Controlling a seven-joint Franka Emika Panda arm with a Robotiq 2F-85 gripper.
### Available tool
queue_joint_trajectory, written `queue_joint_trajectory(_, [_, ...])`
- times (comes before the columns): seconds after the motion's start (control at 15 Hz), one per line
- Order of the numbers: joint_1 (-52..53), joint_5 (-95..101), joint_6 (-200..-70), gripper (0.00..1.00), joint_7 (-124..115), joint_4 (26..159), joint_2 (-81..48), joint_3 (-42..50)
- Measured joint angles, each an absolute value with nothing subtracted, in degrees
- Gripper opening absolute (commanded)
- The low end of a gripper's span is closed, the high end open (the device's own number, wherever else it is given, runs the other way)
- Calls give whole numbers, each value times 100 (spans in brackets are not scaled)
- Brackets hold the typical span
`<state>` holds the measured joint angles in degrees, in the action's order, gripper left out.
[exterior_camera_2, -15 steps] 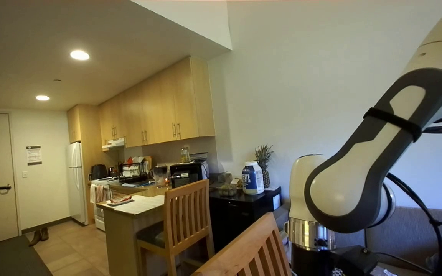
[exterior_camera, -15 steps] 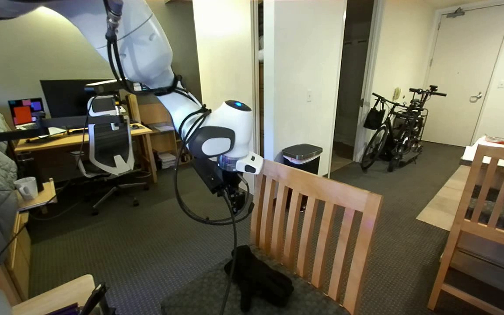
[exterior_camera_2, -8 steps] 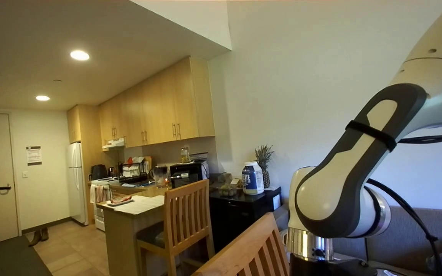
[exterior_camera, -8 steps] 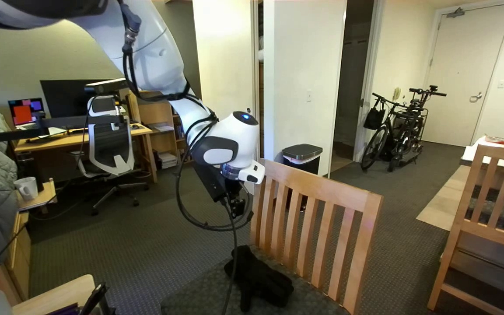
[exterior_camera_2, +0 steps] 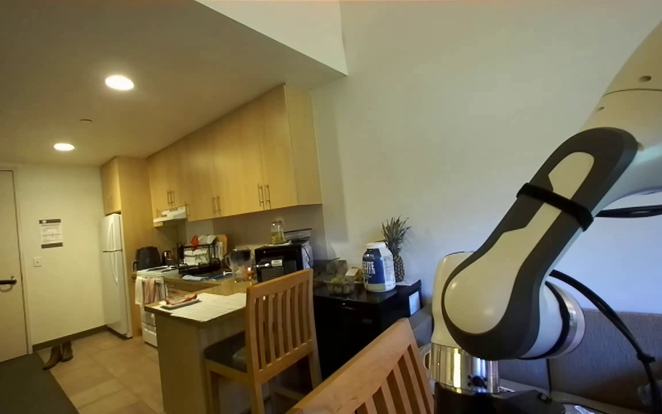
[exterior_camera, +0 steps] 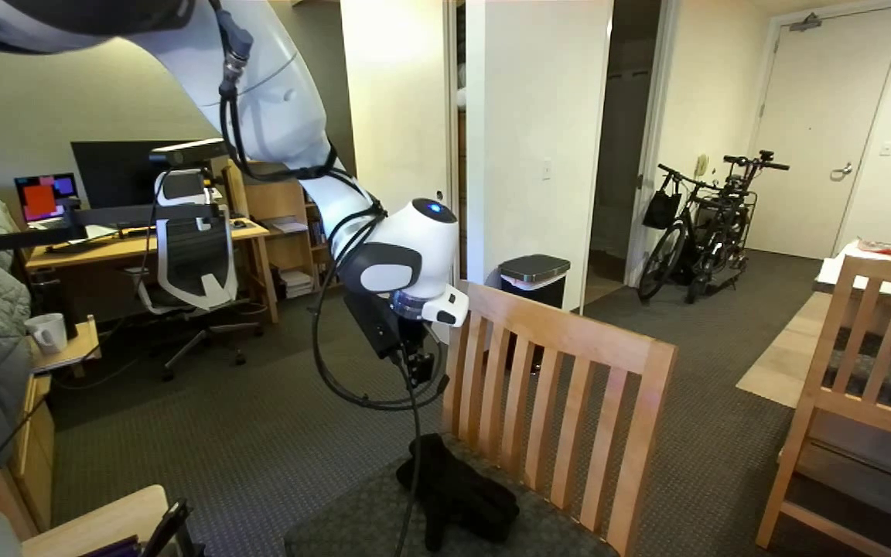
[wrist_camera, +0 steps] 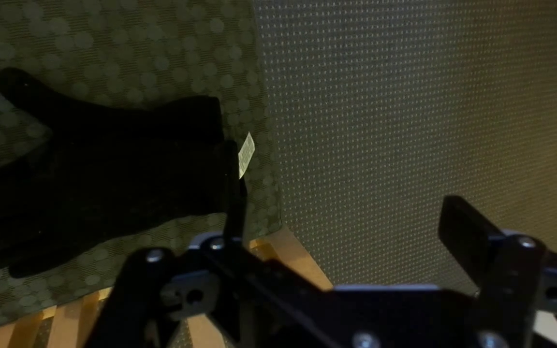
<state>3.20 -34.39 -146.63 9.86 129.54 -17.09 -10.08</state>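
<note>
Arm [exterior_camera: 283,116] and end effector [wrist_camera: 341,188] have been lowered slightly since the earlier frame; the glove [wrist_camera: 128,179] has not been shifted. The end effector is spread wide, nothing is pinched, and it is suspended above the edge of the seat [wrist_camera: 162,53], apart from the glove. The glove is laid flat near the backrest [exterior_camera: 569,329], where it is presumably steadied by broad contact; its label [wrist_camera: 246,154] is exposed at the cuff [wrist_camera: 213,181]. Cables [exterior_camera: 312,172] are strapped to the arm, probably to limit slack. The dotted seat is surrounded by patterned carpet [wrist_camera: 380,121]; a desk [exterior_camera: 105,251], bin [exterior_camera: 534,272] and bicycle [exterior_camera: 712,224] are seen beyond, and kitchen cabinets [exterior_camera_2: 233,167] are shown in an exterior view.
</note>
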Motion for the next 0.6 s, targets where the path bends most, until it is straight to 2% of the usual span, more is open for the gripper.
queue_joint_trajectory(0.6, [321, -3439, -14663, 100, 986, 12954, -1766, -1008])
